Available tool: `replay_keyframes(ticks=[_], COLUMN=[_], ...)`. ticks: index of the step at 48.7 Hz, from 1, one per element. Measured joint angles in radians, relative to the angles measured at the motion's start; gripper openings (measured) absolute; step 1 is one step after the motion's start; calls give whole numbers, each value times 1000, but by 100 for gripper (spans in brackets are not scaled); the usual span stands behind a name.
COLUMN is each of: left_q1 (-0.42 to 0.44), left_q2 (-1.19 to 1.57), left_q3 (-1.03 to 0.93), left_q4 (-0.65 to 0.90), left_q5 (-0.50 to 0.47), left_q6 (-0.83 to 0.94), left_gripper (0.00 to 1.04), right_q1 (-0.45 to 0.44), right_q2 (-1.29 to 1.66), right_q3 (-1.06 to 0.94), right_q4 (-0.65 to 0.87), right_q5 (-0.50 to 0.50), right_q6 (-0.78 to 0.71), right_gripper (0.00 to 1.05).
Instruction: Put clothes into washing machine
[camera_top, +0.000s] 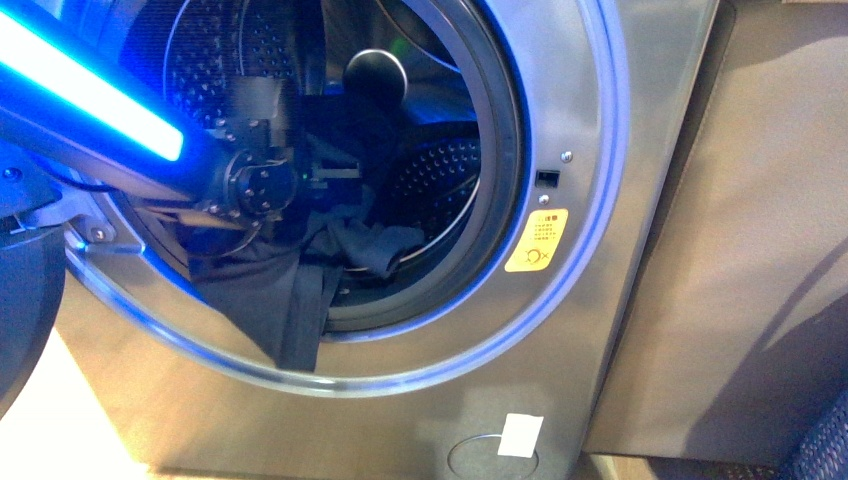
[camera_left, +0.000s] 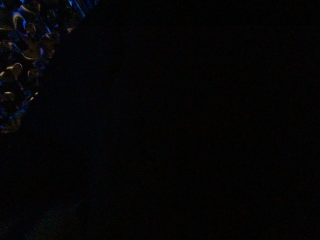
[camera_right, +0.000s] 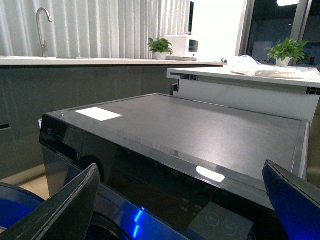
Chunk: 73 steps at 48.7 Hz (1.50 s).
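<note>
The washing machine (camera_top: 600, 330) fills the front view, its porthole open and its top and left side cut off by the frame. The clothes (camera_top: 290, 300) lie partly inside the drum (camera_top: 440, 180), with one dark fold hanging out over the lower rim of the opening. How much lies deeper is lost in shadow. The left arm (camera_top: 100, 110), lit by a blue strip, reaches into the porthole. Its jaws seem buried among the fabric, so I cannot tell whether they grip anything. The left wrist view is dark. The right gripper (camera_right: 181, 169) faces the machine's glossy control panel and flat top, jaws spread wide apart, and only the ends of its two fingers (camera_right: 65, 210) show.
</note>
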Motion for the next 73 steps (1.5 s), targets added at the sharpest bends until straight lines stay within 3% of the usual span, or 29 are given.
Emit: replay_keyframes(ticks=[2,3,8,27,47,73], left_q1=[-2,-2,-5,-55,-82,-176], left_q2=[3,5,6,-12,-132,-380], left_q3=[3,2,-10,-137,-337,-697], left_q4=[-31,-42,-41,41,156,332], left_q5=[39,69,113,189,251,279], left_q6=[-6,2,2,-1,-100,-74], left_gripper=[15,22,38,100,98,98], right_q1=[0,0,0,0,0,0], right_q2=[0,0,0,0,0,0], right_q3=[0,0,0,0,0,0], right_q4=[0,0,0,0,0,0], right_q5=[0,0,0,0,0,0], right_q6=[0,0,0,0,0,0], right_gripper=[97,97,97,97,97,97])
